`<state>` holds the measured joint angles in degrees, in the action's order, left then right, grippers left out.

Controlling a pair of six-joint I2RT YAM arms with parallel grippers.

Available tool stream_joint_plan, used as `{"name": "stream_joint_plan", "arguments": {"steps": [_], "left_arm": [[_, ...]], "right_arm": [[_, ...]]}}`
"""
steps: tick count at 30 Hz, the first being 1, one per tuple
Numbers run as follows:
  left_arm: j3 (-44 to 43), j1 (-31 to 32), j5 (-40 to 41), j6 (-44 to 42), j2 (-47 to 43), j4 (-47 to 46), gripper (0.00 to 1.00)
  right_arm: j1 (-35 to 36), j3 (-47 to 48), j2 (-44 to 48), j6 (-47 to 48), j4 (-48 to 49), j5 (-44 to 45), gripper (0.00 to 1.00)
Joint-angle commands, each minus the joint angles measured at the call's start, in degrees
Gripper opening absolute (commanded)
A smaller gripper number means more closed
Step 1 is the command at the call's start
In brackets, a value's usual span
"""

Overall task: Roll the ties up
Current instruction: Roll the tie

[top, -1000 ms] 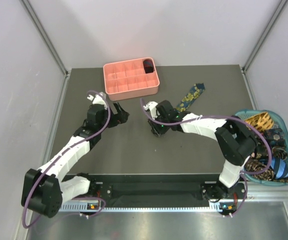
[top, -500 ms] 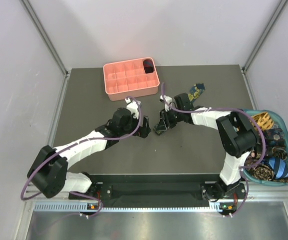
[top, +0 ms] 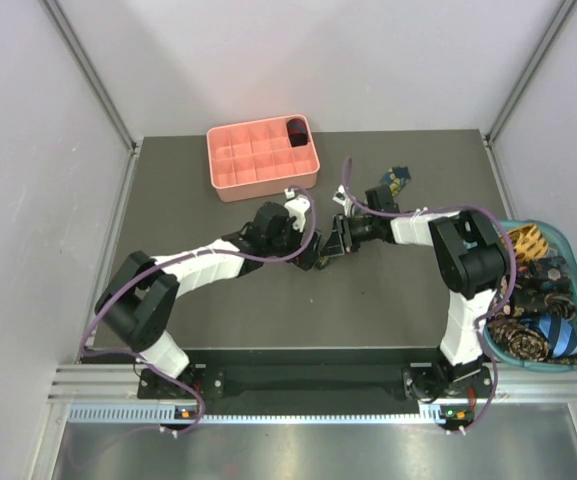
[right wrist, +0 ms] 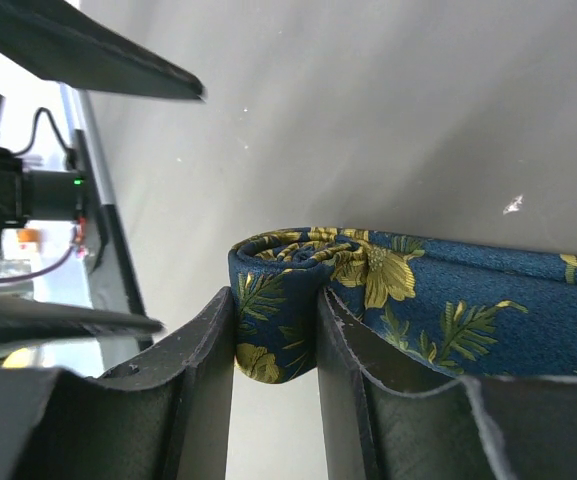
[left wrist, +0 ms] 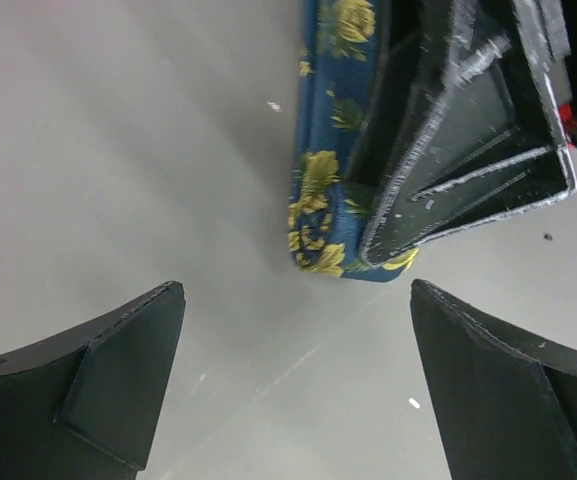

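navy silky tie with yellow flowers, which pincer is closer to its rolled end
Right. The right pincer is shut on the rolled end of the navy silky necktie with yellow flowers; the left pincer stands open just short of that end, not touching it.

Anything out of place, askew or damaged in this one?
Nothing stands out. The right hand is shut on the partly rolled end of the navy floral tie, and the left hand is open, facing that end.
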<state>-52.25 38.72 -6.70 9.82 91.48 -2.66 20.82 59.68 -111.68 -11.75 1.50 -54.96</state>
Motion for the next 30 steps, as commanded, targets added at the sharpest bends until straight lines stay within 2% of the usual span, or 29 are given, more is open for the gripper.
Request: {"name": "stream_joint_plan", "arguments": {"steps": [1,10,19,22,26,30], "left_arm": [[-3.5,1.0,-3.2,-3.5,2.4,-2.6,0.99],[-8.7,2.1,-5.0,-6.4,9.0,-1.6,0.98],[-13.2,3.6,-2.8,-8.6,14.2,1.6,0.88],[-14.2,3.6,-3.0,-9.0,15.7,2.3,0.81],[-14.4,3.9,-3.0,-9.3,16.7,2.4,0.67],[-15.0,4.3,-2.4,-9.3,17.8,4.3,0.59]], "right_arm": [[-1.1,-0.5,-3.7,0.3,-2.9,-0.2,0.18],[-3.2,3.8,-7.3,1.7,-7.7,0.2,0.13],[-4.1,6.9,-8.5,4.7,-12.6,4.0,0.06],[-4.2,8.4,-8.4,6.4,-15.4,5.4,0.05],[-4.2,9.2,-7.7,7.9,-18.1,9.7,0.04],[-4.2,10.5,-8.5,8.5,-19.7,11.1,0.04]]}}
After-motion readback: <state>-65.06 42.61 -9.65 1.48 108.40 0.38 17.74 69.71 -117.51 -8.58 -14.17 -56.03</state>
